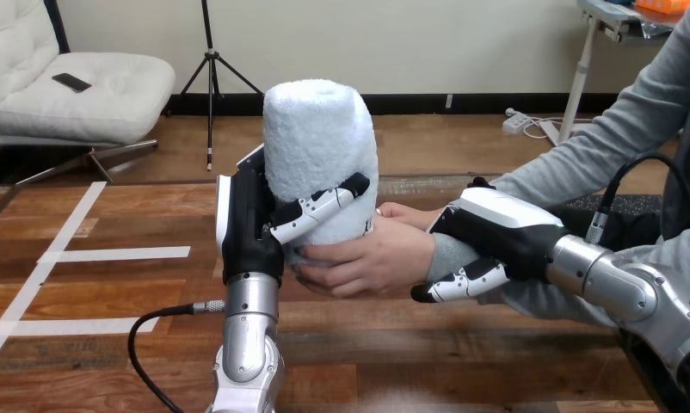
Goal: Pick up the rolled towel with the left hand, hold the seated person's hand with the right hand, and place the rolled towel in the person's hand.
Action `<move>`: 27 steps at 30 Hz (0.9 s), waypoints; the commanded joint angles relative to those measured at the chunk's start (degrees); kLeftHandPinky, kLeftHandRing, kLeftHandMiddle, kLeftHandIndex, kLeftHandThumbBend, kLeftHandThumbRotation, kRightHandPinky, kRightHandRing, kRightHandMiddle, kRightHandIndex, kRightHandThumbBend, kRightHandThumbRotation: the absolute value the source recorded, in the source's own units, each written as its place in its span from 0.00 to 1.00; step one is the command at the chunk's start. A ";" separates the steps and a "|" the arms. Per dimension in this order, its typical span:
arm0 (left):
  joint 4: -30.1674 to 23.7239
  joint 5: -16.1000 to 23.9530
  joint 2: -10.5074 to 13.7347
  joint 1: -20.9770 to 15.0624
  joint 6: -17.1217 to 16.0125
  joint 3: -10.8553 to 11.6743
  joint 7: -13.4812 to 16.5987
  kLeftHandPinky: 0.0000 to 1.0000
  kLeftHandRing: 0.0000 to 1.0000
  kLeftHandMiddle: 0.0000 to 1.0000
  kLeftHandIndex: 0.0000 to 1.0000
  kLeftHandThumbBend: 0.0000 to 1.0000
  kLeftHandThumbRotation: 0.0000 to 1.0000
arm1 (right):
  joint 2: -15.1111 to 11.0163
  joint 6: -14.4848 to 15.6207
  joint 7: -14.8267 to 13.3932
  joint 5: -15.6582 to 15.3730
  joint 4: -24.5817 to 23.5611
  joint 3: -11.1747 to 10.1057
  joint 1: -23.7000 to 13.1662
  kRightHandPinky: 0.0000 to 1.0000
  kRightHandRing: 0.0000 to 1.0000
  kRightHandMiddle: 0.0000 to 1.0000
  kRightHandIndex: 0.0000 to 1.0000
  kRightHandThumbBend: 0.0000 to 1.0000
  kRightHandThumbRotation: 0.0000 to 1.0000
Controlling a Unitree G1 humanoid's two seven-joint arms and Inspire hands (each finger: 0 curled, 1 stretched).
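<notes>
A white rolled towel [319,146] stands upright above the table's middle. My left hand [249,228] is shut on its lower half, with the thumb [320,206] across the towel's front. The person's hand [372,258] lies under and against the towel's base, palm toward it, with fingers curling round the bottom. My right hand [496,232] is shut on the person's wrist in the grey sleeve, with fingers over the top and the thumb [462,282] under it.
The wooden table [109,344] carries white tape lines [118,254] at the left. The person's second forearm in a grey sleeve [582,146] reaches in from the upper right behind my right hand. A black cable [152,331] loops near my left forearm.
</notes>
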 commanded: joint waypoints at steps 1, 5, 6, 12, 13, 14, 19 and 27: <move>-0.12 0.93 -3.25 -5.09 -0.68 -2.58 -1.89 0.32 0.37 0.40 0.42 0.63 0.00 | 0.92 -0.52 -1.01 1.63 -3.02 -2.53 -5.59 0.19 0.22 0.27 0.28 0.63 0.42; -0.24 0.73 -3.32 -5.07 -0.68 -2.51 -2.14 0.33 0.37 0.40 0.42 0.63 0.00 | 0.87 -0.51 -0.90 1.71 -3.11 -2.56 -5.52 0.19 0.22 0.27 0.28 0.63 0.42; -0.27 0.80 -3.28 -5.07 -0.65 -2.54 -2.07 0.33 0.37 0.40 0.42 0.63 0.00 | 0.85 -0.55 -0.91 1.74 -3.09 -2.59 -5.49 0.19 0.22 0.27 0.28 0.63 0.42; -0.33 0.91 -3.15 -5.11 -0.66 -2.57 -1.96 0.33 0.37 0.40 0.42 0.63 0.00 | 0.68 -1.46 -1.45 1.66 -2.78 -2.61 -5.35 0.19 0.22 0.27 0.28 0.63 0.41; -0.35 0.93 -3.14 -5.11 -0.63 -2.58 -1.93 0.33 0.37 0.40 0.42 0.63 0.00 | 0.63 -1.57 -1.53 1.62 -2.76 -2.60 -5.32 0.19 0.22 0.27 0.28 0.63 0.40; -0.36 0.95 -3.14 -5.12 -0.62 -2.59 -1.91 0.33 0.37 0.40 0.42 0.63 0.00 | 0.59 -1.65 -1.58 1.59 -2.75 -2.59 -5.30 0.19 0.22 0.27 0.28 0.63 0.40; -0.48 0.54 -3.21 -5.05 -0.59 -2.45 -2.42 0.32 0.37 0.40 0.42 0.62 0.00 | 0.48 -1.96 -1.89 1.49 -2.36 -2.60 -5.20 0.18 0.22 0.27 0.27 0.63 0.40; -1.37 -2.26 -3.43 -4.69 0.57 -1.81 -6.11 0.32 0.37 0.41 0.43 0.63 0.00 | 0.43 -2.23 -1.89 1.69 -2.22 -2.72 -4.90 0.19 0.21 0.27 0.27 0.63 0.40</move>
